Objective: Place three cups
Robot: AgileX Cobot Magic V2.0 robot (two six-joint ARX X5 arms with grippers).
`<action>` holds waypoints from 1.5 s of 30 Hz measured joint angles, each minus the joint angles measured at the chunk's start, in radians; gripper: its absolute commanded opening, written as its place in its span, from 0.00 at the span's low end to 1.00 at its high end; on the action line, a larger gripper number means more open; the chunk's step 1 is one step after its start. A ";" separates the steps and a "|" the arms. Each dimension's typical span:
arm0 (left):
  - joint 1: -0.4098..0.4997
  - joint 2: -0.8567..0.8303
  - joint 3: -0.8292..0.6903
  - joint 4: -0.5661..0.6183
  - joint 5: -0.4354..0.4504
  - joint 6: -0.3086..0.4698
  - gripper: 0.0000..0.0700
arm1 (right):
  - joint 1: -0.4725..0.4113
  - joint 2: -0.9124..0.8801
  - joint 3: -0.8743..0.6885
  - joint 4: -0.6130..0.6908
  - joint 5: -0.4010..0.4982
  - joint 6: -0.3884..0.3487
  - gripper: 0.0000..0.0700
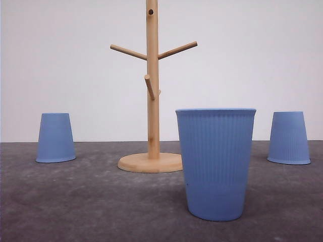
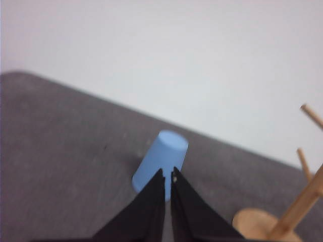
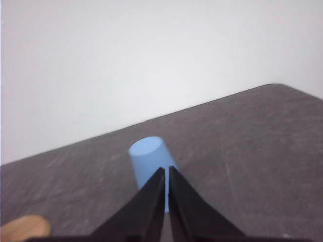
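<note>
Nothing is hung yet on the wooden cup tree point(image 1: 152, 101). One cup point(image 1: 216, 164) stands upright in front; the left cup point(image 1: 55, 137) and right cup point(image 1: 288, 137) sit upside down on the table. Left gripper point(image 2: 167, 182) and right gripper point(image 3: 167, 179) are nearly closed, both empty.

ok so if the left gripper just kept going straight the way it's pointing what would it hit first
Most likely the wall behind the table. In the left wrist view the left gripper, fingers nearly together, points level over the left cup at it, with nothing between them. How far off the wall is is hard to judge from this view.
</note>
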 measured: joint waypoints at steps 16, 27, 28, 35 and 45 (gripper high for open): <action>0.000 0.475 0.432 -0.417 0.131 0.091 0.00 | 0.000 0.392 0.408 -0.394 -0.176 -0.094 0.01; -0.116 0.674 0.479 -0.478 0.237 0.200 0.00 | 0.179 0.530 0.426 -0.402 -0.201 -0.212 0.01; -0.143 0.676 0.479 -0.478 0.237 0.217 0.00 | 0.212 0.529 0.426 -0.401 -0.188 -0.223 0.01; -0.298 0.679 0.485 -0.503 0.238 0.387 0.00 | 0.339 0.529 0.426 -0.401 -0.179 -0.289 0.01; -0.302 0.680 0.526 -0.506 0.236 0.391 0.74 | 0.343 0.529 0.426 -0.402 -0.166 -0.301 0.61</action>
